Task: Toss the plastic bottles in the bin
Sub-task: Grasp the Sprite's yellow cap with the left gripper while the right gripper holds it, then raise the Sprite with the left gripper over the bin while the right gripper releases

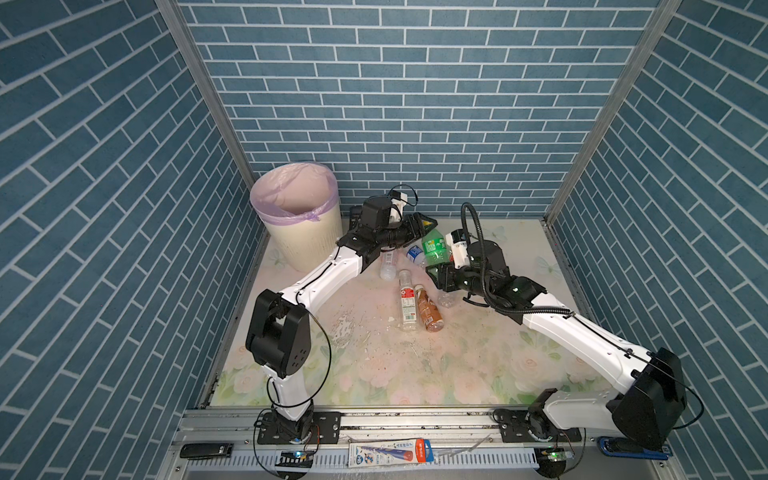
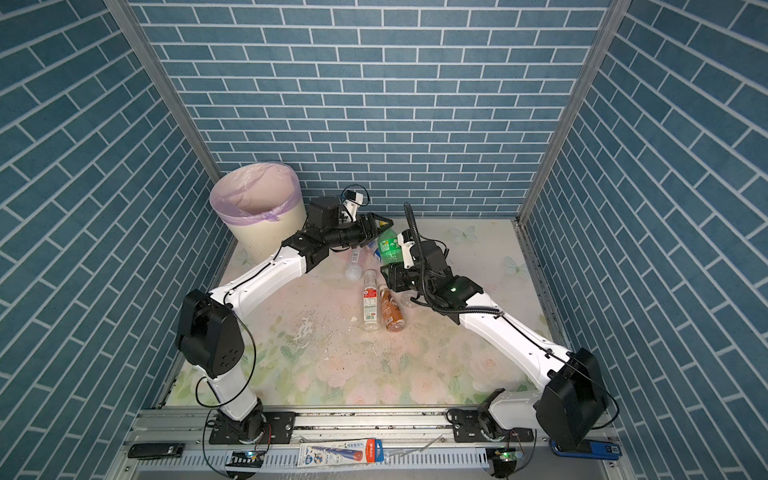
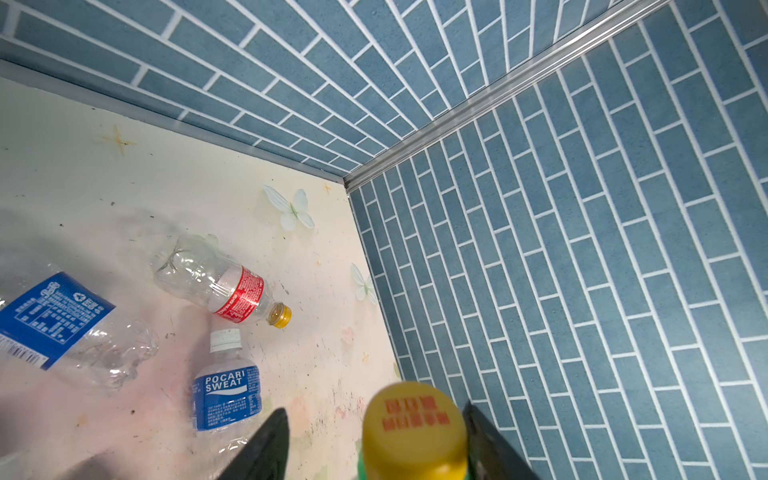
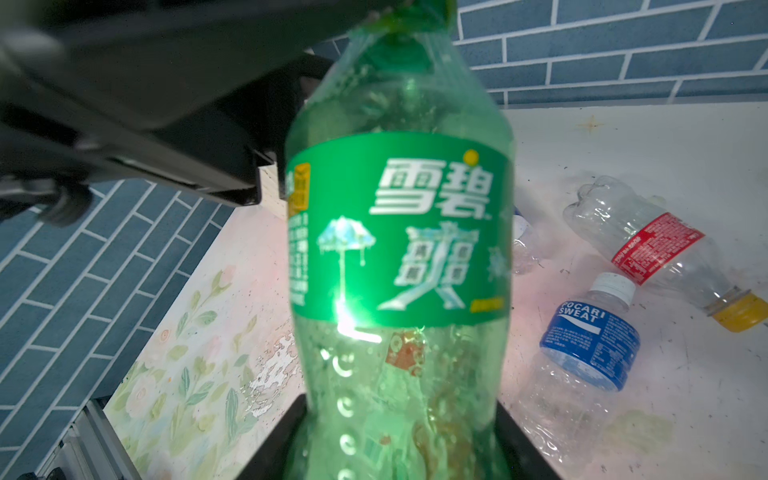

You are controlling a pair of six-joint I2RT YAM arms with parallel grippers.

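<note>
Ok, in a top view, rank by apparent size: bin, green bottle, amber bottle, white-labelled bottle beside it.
1. bin
2. white-labelled bottle, barely longer than
3. amber bottle
Unranked: green bottle, partly hidden and held above the table, nearer the camera.

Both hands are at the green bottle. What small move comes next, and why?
Probably the left hand should close on the yellow cap of the green bottle: its fingers flank it with a gap, the right hand grips the base; the bin stands left.
</note>
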